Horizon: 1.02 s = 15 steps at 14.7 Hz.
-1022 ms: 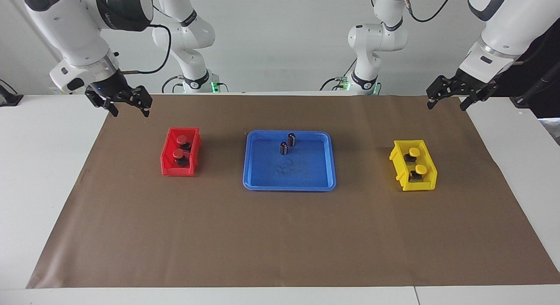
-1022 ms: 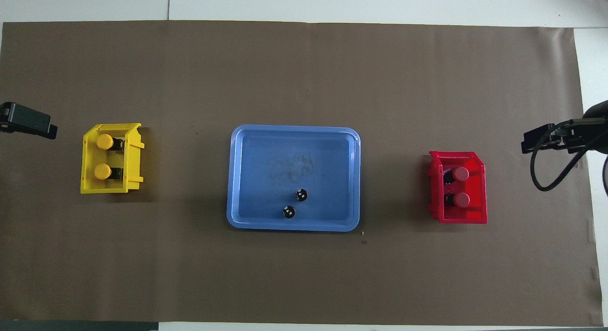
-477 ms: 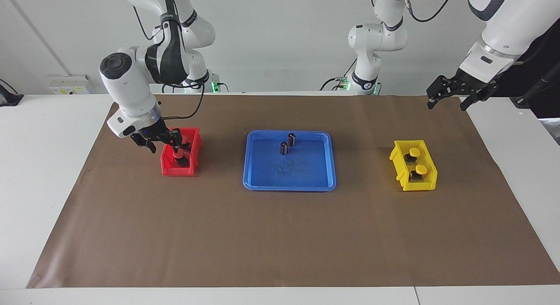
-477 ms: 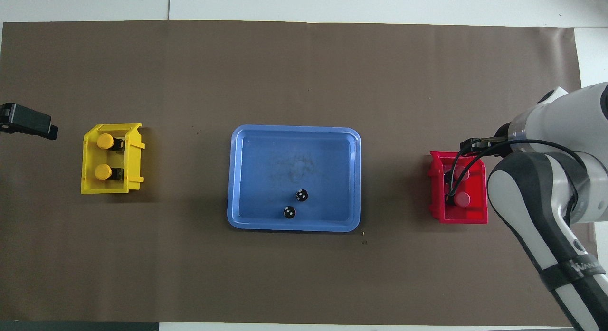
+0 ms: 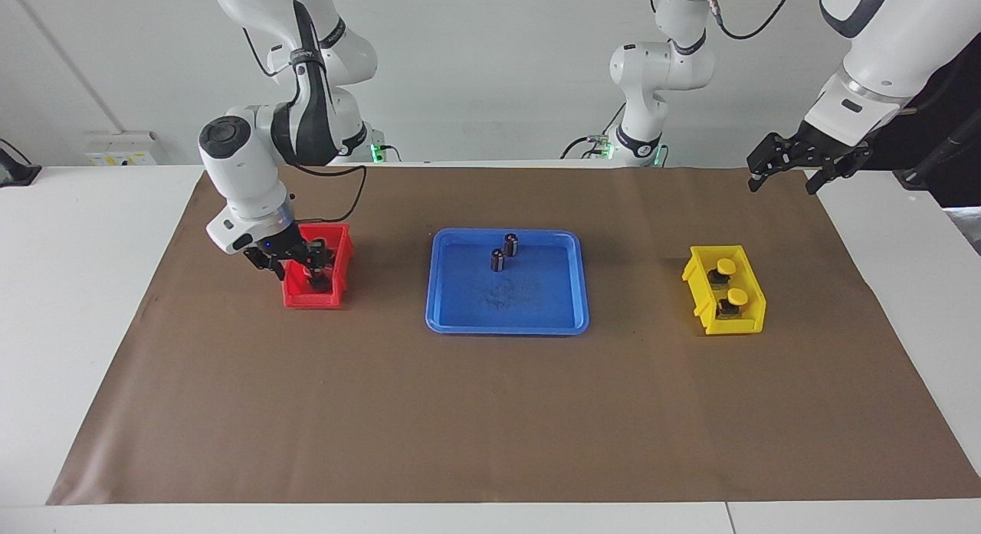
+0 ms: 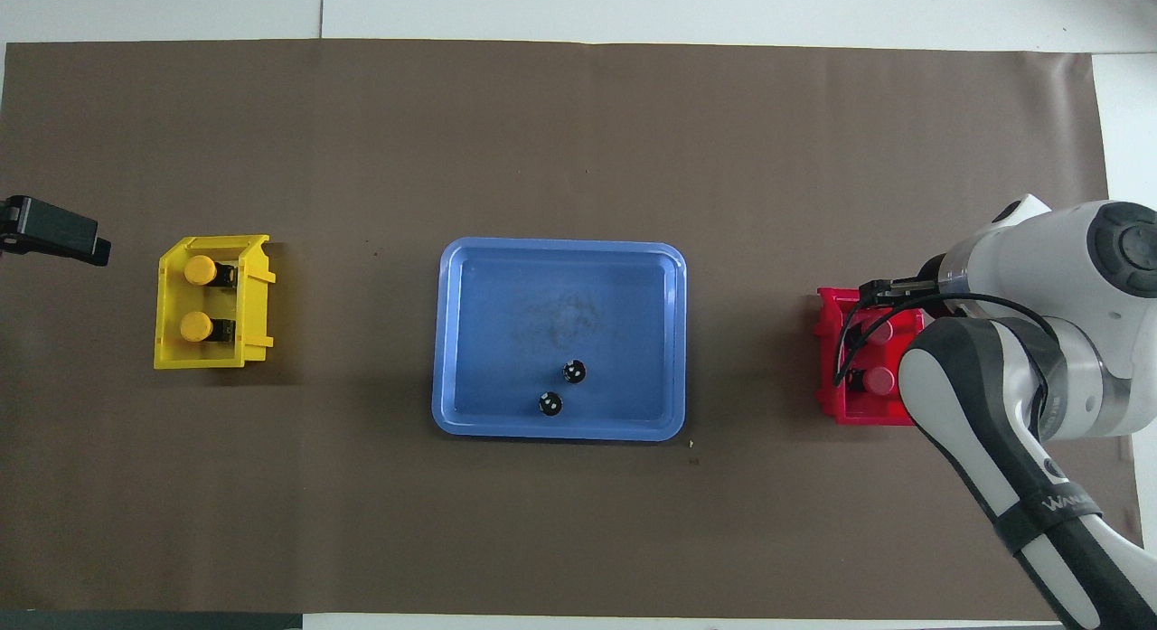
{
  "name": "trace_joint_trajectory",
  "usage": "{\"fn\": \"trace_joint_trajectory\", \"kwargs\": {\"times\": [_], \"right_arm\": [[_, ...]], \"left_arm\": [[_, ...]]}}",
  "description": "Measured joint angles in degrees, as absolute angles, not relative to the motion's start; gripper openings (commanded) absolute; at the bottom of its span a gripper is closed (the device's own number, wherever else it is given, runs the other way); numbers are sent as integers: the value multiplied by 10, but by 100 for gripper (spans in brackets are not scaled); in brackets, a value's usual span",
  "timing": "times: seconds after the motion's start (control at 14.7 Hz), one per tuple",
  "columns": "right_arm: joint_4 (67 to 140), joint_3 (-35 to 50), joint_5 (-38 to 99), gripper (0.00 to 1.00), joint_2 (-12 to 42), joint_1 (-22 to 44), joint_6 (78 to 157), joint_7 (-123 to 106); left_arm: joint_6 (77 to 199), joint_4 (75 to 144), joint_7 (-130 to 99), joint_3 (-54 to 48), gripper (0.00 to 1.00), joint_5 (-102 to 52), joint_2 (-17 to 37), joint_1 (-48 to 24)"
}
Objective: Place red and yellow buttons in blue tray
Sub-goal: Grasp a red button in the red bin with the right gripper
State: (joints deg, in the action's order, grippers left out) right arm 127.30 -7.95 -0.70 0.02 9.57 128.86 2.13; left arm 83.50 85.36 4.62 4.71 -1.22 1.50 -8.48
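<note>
While the left claw (image 5: 789, 170) is waiting with its fingers spread above the desk's edge at the left arm's end, the right claw (image 5: 295, 262) is reaching down into the small red plastic bin (image 5: 337, 252), where two red-capped push-buttons (image 6: 877, 377) are sitting (I cannot tell whether its fingers are closed). Two yellow-capped push-buttons (image 5: 726, 281) are lying in the small yellow plastic bin (image 5: 747, 323). Between the bins, the shallow blue plastic tray (image 5: 460, 312) is holding two dark capless cylinders (image 5: 503, 253).
</note>
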Motion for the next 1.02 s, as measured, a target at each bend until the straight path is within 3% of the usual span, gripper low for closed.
{"fn": "trace_joint_trajectory", "kwargs": {"times": [1.02], "right_arm": [[1314, -81, -7, 59, -4, 108, 1307, 21]], "left_arm": [[835, 854, 46, 47, 100, -12, 15, -85]]}}
